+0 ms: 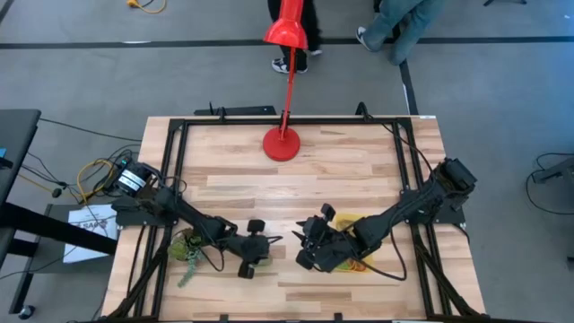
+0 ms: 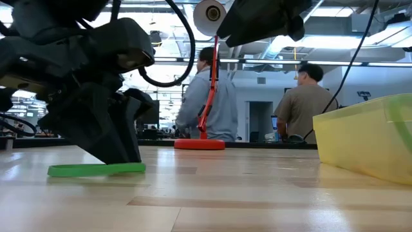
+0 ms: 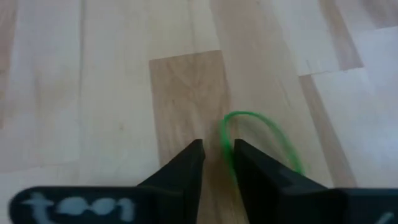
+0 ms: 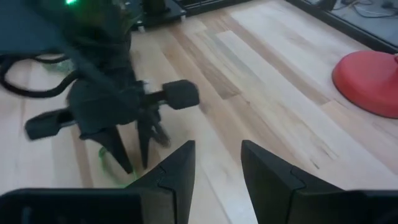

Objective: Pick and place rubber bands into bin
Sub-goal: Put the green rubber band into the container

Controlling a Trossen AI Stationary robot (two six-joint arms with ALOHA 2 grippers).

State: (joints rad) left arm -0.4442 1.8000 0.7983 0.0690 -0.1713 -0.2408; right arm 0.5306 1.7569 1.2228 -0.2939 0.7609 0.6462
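Near the worktop's front edge, the left gripper [image 3: 217,152], fingers narrowly parted, straddles one side of the flat green band [image 3: 261,134], whose loop runs ahead of the tips, bin [image 2: 367,142] rightward.

A light wooden table [image 1: 359,170] made of pale planks, edged by a dark metal frame [image 1: 176,152]. At the far middle stands a red round lamp base [image 1: 282,144], its red stem rising from it. On the near right sits a translucent yellow bin [image 2: 370,138] with low walls. A green rubber band [image 2: 96,169] lies flat on the wood near the middle, left of the bin. At the near left, a small green leafy plant [image 1: 186,256] lies on the surface.
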